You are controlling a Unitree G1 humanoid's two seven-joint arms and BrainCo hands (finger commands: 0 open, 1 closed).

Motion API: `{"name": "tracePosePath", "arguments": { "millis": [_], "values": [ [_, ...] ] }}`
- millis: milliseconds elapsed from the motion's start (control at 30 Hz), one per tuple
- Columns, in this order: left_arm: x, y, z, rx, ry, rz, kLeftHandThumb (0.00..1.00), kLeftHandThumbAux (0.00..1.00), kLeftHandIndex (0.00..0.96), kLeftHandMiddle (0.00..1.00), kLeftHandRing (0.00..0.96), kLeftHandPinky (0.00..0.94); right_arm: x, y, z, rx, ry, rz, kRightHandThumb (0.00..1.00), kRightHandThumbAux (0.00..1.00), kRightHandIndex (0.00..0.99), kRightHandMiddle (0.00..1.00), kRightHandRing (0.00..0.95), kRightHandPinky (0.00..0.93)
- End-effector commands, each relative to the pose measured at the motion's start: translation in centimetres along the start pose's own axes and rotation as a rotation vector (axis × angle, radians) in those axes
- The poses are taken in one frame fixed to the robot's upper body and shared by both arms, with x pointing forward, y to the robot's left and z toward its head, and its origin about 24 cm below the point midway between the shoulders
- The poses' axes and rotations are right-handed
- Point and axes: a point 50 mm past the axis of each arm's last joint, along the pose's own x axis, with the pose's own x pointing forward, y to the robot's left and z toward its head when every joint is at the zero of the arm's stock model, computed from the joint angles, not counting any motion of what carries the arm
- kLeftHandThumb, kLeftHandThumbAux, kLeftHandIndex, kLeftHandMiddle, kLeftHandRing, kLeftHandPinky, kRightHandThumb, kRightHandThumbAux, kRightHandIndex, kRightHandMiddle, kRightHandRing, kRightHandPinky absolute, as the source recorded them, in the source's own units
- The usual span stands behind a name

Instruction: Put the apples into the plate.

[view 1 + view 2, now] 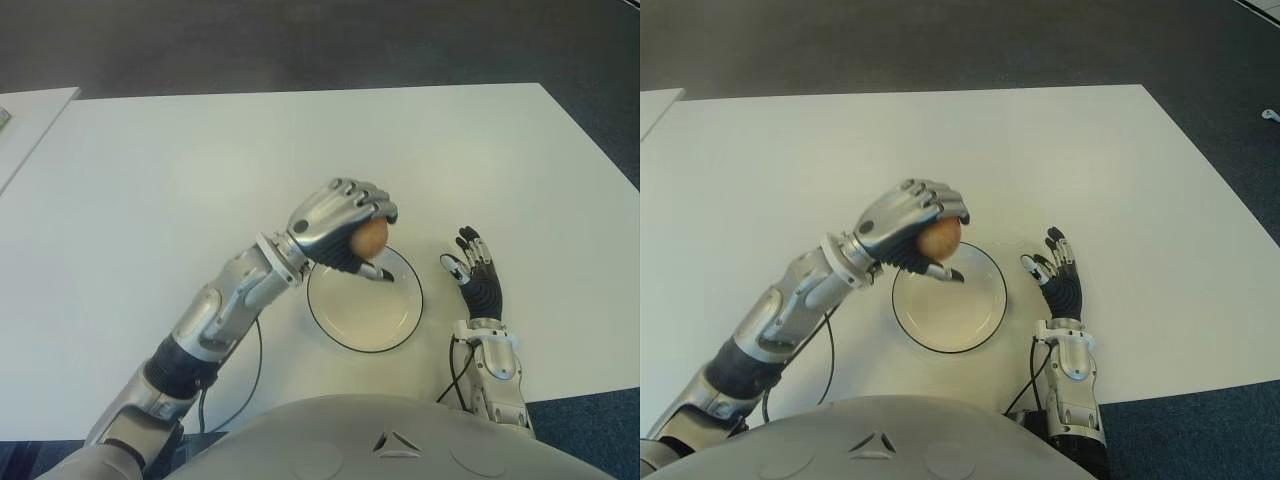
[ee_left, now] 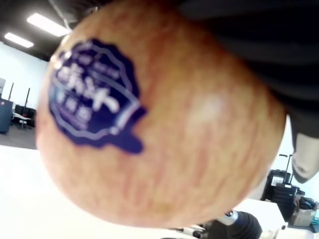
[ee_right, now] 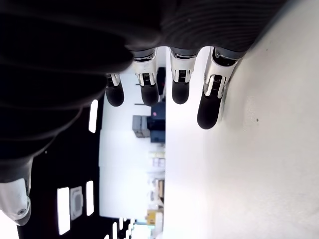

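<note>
Centrally, a round reddish-yellow apple (image 1: 370, 236) bearing a dark blue sticker (image 2: 92, 97) sits clamped in the curled fingers of the silver left hand (image 1: 340, 225), held above the far-left rim of the round white plate with a dark edge (image 1: 405, 330). Judged firm, smooth and moderately heavy, it suits a wrap around its widest girth; the waxy skin may slip. Beside the plate's right side, the right hand (image 1: 478, 277) shows fingers extended, empty, on the white table (image 1: 150, 180).
</note>
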Motion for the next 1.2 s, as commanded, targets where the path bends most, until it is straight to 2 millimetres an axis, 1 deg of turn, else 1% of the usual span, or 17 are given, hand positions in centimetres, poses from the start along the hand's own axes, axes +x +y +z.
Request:
{"name": "tracePosePath", "arguments": {
  "millis": [33,200,333,500,967,1200],
  "values": [
    [-0.1,-1.7,0.8,0.028,-0.035,-0.044,0.856,0.663,0.409,0.532,0.850,0.822,-1.3,0.3,-2.6,0.005,0.147,-0.002,0.099,0.568,0.000,0.050,0.032,0.049],
    [-0.6,-2.7,1.2,0.032,-0.028,-0.097,0.856,0.662,0.410,0.534,0.856,0.836,-1.3,0.6,-2.5,0.008,0.139,-0.002,0.101,0.580,0.000,0.041,0.027,0.043],
    [-1.0,-3.7,0.8,0.036,0.018,-0.167,0.856,0.662,0.411,0.535,0.855,0.840,-1.2,0.8,-2.4,0.007,0.129,-0.001,0.098,0.571,0.000,0.036,0.023,0.033],
    [-1.3,-4.7,0.4,0.032,0.026,-0.183,0.856,0.662,0.409,0.536,0.851,0.836,-1.2,1.0,-2.3,0.006,0.130,-0.001,0.093,0.560,0.000,0.032,0.017,0.033],
    [-1.7,-5.8,0.0,0.055,0.044,-0.219,0.855,0.662,0.409,0.537,0.861,0.849,-1.0,1.5,-2.1,0.020,0.102,0.000,0.099,0.567,0.000,0.024,0.012,0.039],
    [-2.0,-6.4,-0.3,0.018,0.069,-0.226,0.855,0.662,0.410,0.537,0.862,0.844,-1.0,1.6,-2.0,0.031,0.104,0.014,0.093,0.576,0.000,0.024,0.012,0.032]
  ]
}}
